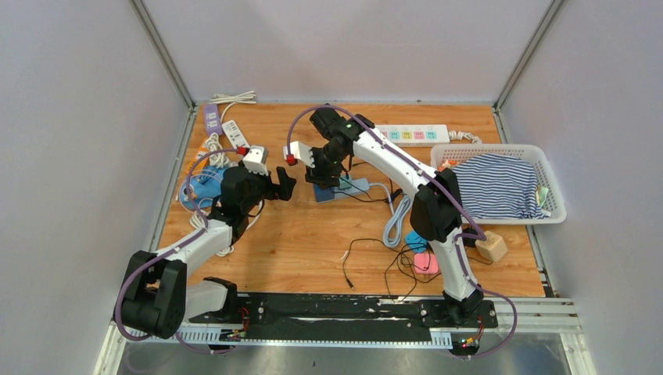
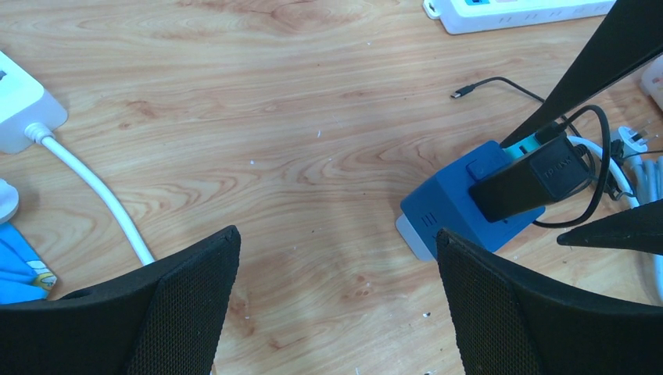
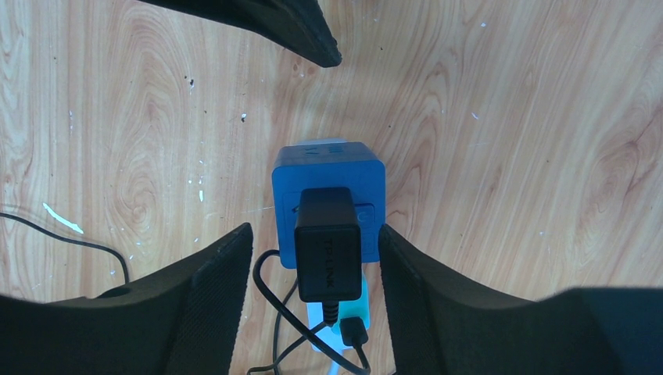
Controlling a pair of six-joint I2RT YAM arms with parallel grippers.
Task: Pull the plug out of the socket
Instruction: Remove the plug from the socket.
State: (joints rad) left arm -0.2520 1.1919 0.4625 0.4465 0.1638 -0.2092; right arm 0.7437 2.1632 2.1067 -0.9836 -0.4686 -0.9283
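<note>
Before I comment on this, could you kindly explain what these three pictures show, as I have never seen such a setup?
Two robot arms are bolted to a wooden table. One picture looks down from above; the other two come from cameras on each wrist. The left gripper is open and empty. The right gripper stands open astride a black plug seated in a blue socket block, holding nothing yet. Also there: a white power strip, loose cables, and a basket of striped cloth.
</note>
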